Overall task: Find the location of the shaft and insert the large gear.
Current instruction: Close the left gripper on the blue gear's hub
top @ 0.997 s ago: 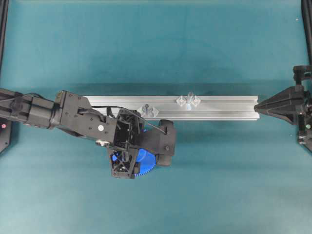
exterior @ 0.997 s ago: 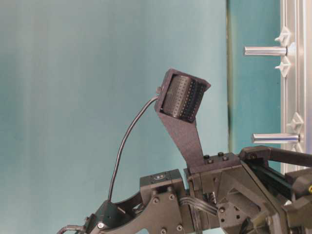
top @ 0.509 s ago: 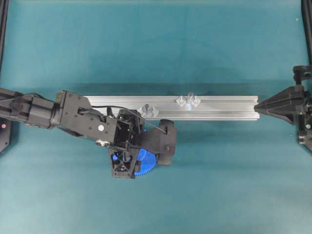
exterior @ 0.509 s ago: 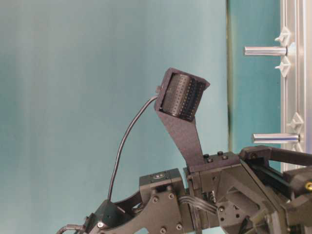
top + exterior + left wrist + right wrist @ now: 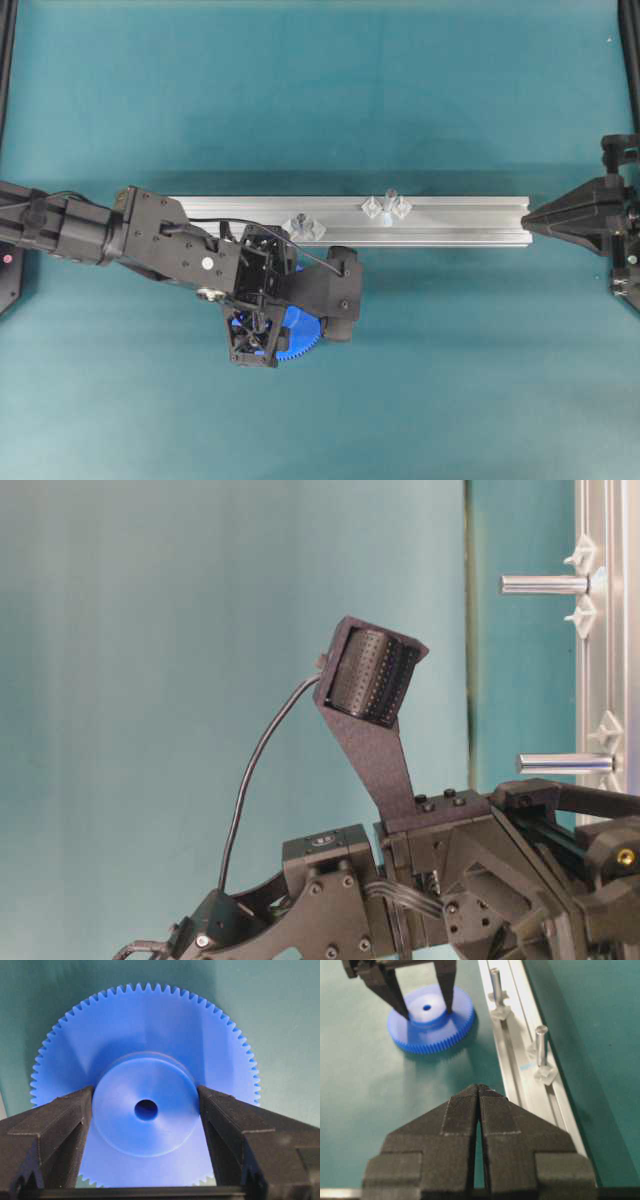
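Note:
The large gear [image 5: 145, 1035], a bright-blue toothed disc with a raised hub and a centre hole, lies flat on the teal mat [image 5: 320, 90]. My left gripper [image 5: 146, 1097] points down over it, both fingers pressed against the sides of the hub. From above the left arm hides most of the large gear [image 5: 298, 335]. The shaft [image 5: 388, 200] stands upright on the aluminium rail [image 5: 460, 215] between two spaced clear brackets; it is the nearer peg [image 5: 541, 1045] in the right wrist view. My right gripper [image 5: 479, 1087] is shut with nothing in it, at the rail's right end.
A second, shorter peg [image 5: 298, 225] with bunched clear brackets stands on the rail left of the shaft, close to the left wrist. Black frame posts [image 5: 8, 60] stand at the mat's left and right edges. The table-level view shows both pegs [image 5: 545, 584] beyond the left arm's camera mount [image 5: 372, 680].
The left gripper's fingers have drawn in onto the gear's hub. The arm, the gear and the right gripper have stayed where they were.

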`<state>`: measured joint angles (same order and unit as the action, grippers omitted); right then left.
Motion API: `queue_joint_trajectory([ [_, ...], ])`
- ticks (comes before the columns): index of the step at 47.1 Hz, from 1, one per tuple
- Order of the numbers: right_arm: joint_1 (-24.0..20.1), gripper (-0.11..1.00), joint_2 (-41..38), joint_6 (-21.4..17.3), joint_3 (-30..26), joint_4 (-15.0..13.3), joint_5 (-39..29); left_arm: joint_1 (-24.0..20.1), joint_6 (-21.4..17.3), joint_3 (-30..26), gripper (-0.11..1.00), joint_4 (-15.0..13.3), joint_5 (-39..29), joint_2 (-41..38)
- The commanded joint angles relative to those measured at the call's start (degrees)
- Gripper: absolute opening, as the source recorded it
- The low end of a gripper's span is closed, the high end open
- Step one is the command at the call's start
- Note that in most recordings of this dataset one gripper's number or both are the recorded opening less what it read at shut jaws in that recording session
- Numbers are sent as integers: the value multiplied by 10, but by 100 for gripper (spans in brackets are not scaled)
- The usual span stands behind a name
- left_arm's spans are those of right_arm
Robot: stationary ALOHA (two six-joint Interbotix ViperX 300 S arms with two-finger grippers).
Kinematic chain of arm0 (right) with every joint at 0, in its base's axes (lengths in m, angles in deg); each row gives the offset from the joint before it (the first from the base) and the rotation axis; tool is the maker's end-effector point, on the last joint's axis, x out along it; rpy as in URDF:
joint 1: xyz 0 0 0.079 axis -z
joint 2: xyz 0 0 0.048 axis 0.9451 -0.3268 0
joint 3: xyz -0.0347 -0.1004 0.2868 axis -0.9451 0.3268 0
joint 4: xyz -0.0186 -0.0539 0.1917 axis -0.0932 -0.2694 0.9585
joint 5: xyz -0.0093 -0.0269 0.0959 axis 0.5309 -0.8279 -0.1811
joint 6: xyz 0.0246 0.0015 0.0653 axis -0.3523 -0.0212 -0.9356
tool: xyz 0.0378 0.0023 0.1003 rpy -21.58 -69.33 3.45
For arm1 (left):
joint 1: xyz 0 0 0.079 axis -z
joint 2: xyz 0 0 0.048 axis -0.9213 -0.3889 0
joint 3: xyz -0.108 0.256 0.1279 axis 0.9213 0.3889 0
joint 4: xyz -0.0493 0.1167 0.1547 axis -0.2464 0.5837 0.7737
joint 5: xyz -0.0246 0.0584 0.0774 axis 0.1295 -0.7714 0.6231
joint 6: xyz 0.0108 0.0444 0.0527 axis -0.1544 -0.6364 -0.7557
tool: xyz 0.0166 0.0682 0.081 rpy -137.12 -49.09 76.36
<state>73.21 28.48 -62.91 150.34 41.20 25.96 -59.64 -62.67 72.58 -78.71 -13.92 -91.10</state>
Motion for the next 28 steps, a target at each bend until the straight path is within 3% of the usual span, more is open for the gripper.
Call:
queue_joint_trajectory([
  [1, 2, 1, -4, -6, -4, 0, 4, -2, -1, -2, 71, 2, 2, 3],
  [28, 2, 1, -3, -6, -5, 0, 1, -2, -3, -37, 71, 2, -4, 18],
])
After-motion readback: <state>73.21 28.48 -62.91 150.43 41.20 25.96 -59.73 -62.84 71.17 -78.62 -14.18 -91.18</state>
